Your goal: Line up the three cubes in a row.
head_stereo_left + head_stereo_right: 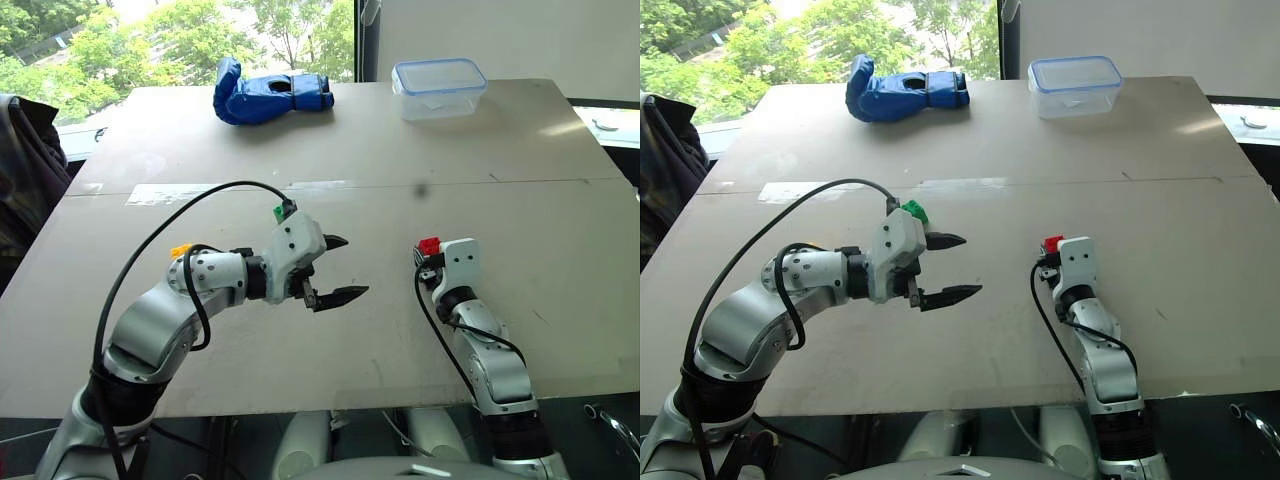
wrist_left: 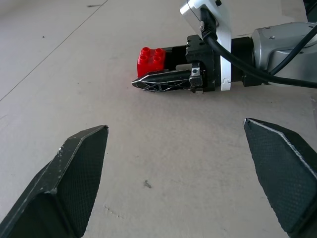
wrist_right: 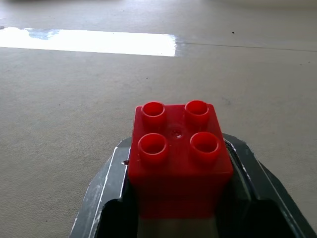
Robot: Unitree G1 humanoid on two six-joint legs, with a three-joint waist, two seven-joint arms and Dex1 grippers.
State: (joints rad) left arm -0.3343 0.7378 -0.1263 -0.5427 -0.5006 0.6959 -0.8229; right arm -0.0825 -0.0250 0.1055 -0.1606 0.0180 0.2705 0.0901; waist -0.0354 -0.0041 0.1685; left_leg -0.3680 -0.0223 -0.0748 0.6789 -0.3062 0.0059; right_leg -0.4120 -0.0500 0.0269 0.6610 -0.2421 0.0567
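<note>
The red cube [image 3: 178, 153] sits studs-up between the fingers of my right gripper [image 1: 432, 256], which press close on both its sides, low over the table at the right. My left gripper [image 1: 352, 266] hangs open and empty above the middle of the table, pointing toward the right gripper and the red cube [image 2: 151, 59]. The green cube [image 1: 279, 212] peeks out just behind my left wrist. Partly hidden behind my left forearm is the yellow cube [image 1: 181, 250], further to the left.
A blue glove [image 1: 270, 92] and a clear plastic box [image 1: 438, 88] lie at the table's far edge. A pale tape patch [image 1: 165, 193] marks the seam across the table [image 1: 560, 230]. Dark cloth [image 1: 25, 170] hangs off the left side.
</note>
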